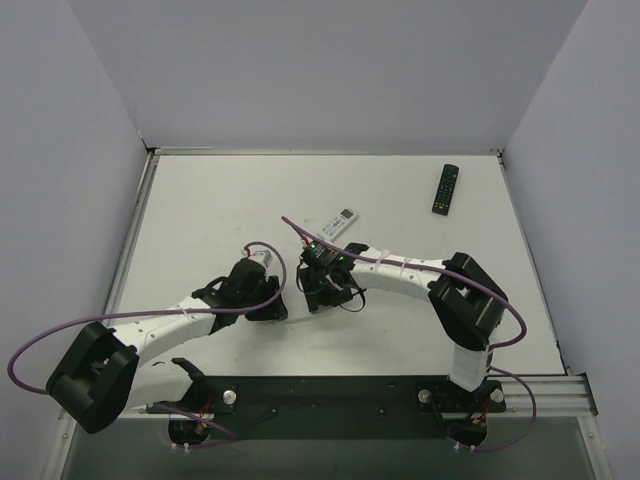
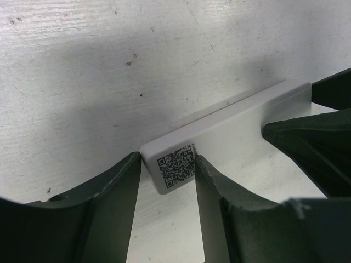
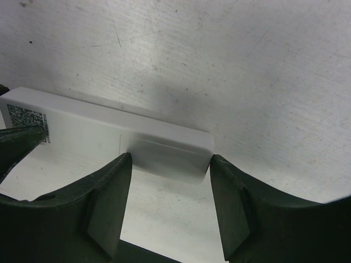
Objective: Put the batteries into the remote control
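The slim white remote control (image 2: pixel 236 120) lies flat on the table between my two grippers, and the top view hides part of it under them. My left gripper (image 2: pixel 167 170) straddles its QR-code end, both fingers touching it. It stands at the centre of the top view (image 1: pixel 283 303). My right gripper (image 3: pixel 171 159) is open, fingertips straddling the remote control (image 3: pixel 82 126) at its grey-patch end (image 3: pixel 164 156). It shows in the top view (image 1: pixel 318 293). No green batteries are in view.
A wider white remote with a display window (image 1: pixel 340 222) lies just beyond the grippers. A black remote (image 1: pixel 445 188) lies at the back right. Walls close the table on the left, back and right.
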